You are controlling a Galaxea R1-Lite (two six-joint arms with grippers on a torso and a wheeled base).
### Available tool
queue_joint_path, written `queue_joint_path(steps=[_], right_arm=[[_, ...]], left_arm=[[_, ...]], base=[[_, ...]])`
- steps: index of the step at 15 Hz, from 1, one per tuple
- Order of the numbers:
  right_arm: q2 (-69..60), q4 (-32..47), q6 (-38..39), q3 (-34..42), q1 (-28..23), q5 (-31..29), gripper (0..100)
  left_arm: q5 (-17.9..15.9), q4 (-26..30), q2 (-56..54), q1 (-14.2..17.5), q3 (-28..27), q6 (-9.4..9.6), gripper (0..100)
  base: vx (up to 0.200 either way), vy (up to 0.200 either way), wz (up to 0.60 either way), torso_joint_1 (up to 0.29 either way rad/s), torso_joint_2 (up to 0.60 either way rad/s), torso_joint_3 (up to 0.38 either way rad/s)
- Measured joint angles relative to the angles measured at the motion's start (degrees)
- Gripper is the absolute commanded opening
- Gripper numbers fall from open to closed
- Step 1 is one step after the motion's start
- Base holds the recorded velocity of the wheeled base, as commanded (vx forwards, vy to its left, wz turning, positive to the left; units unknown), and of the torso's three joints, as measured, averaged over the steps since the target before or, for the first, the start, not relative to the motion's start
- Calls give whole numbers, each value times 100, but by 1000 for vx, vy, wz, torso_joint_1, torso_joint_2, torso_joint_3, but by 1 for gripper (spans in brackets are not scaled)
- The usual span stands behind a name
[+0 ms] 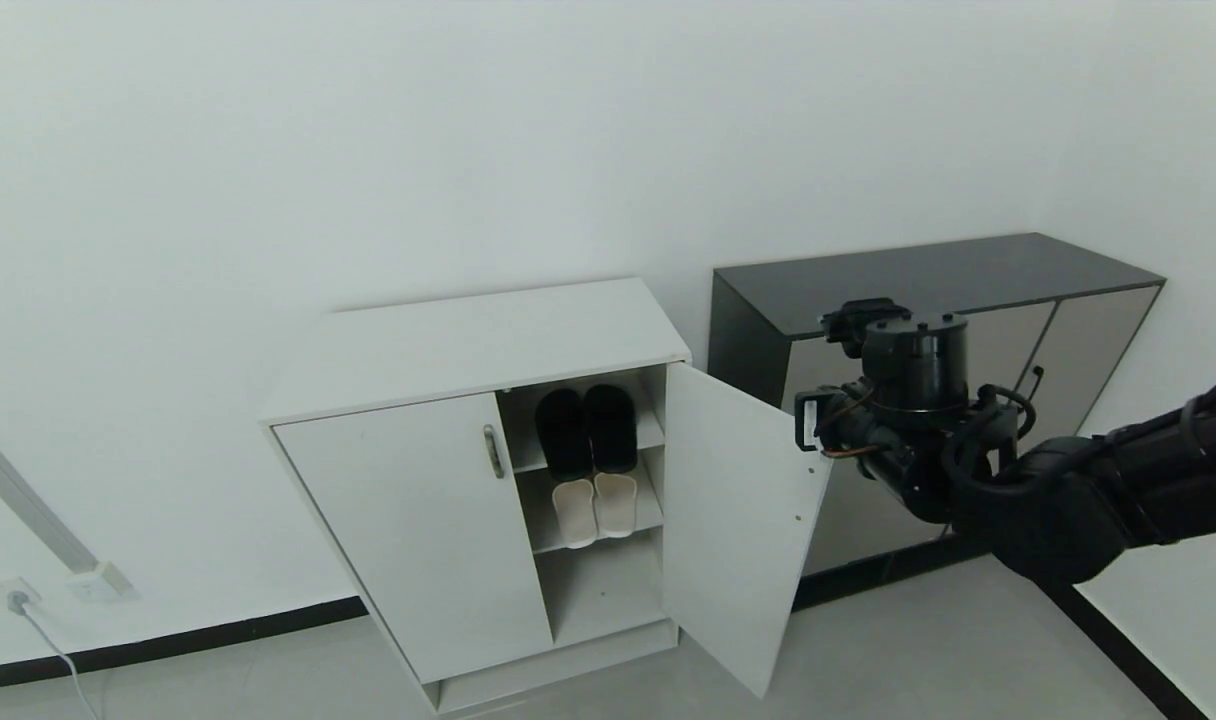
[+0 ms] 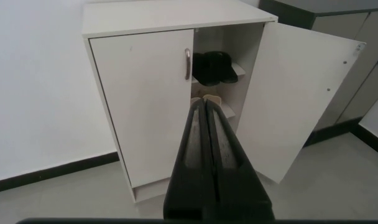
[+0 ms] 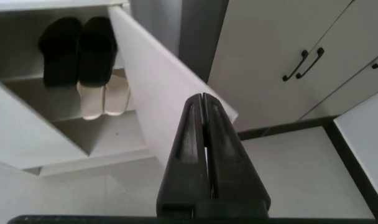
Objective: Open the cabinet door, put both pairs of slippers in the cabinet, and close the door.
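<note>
The white cabinet is seen with its right door swung open and its left door closed. A black pair of slippers is placed on the upper shelf and a pale pair of slippers on the shelf below. Each pair is laid side by side, long axes running front to back. The right gripper is held near the open door's free edge, fingers pressed together on nothing. The left gripper is likewise clenched and empty, pointed at the cabinet.
</note>
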Motion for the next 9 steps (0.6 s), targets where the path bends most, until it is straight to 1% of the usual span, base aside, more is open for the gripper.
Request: queue_joint_path(steps=[4, 6, 9], right_arm=[[664, 40, 2, -728, -499, 339, 0], [1045, 93, 5, -1119, -761, 602, 0], [1448, 177, 11, -1436, -1006, 829, 0]], left_arm=[[-1, 0, 0, 0, -7, 0, 0], [0, 0, 0, 0, -7, 0, 0], [-1, 0, 0, 0, -5, 0, 0]], base=[[0, 0, 0, 0, 0, 0], [0, 0, 0, 0, 0, 0], [0, 0, 0, 0, 0, 0]])
